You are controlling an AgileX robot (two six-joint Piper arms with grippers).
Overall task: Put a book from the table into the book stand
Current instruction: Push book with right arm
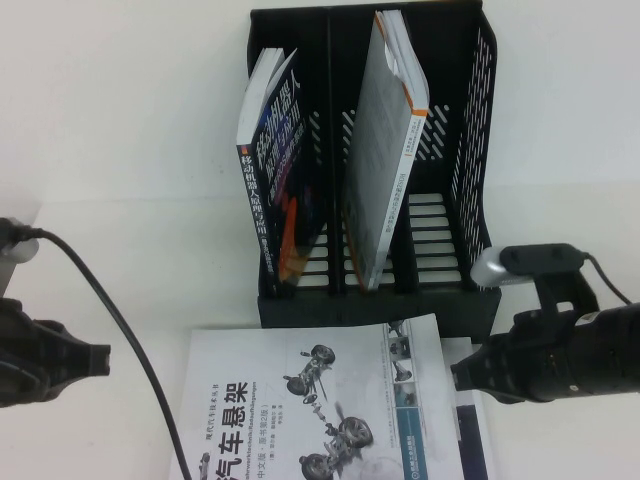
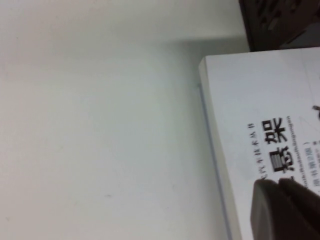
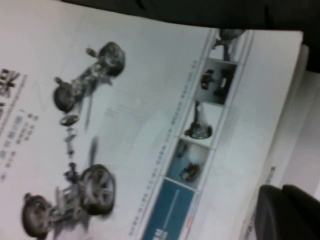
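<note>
The book (image 1: 320,400) lies flat on the white table (image 1: 120,150) just in front of the black book stand (image 1: 475,150), its white-grey front with the black title and the suspension drawing facing up. My left gripper (image 1: 106,360) is shut and empty, over the table left of the book; in the left wrist view the gripper (image 2: 279,184) shows by the title on the book (image 2: 260,100). My right gripper (image 1: 456,378) is shut and empty at the book's right edge; it also shows in the right wrist view (image 3: 281,189), beside the book (image 3: 140,125).
The stand's left slot holds a dark blue book (image 1: 275,170). Its middle slot holds a grey book with an orange band (image 1: 385,150). Its right slot (image 1: 435,230) holds nothing. Another white book (image 1: 472,425) lies under the book's right edge. A black cable (image 1: 120,320) crosses the table at the left.
</note>
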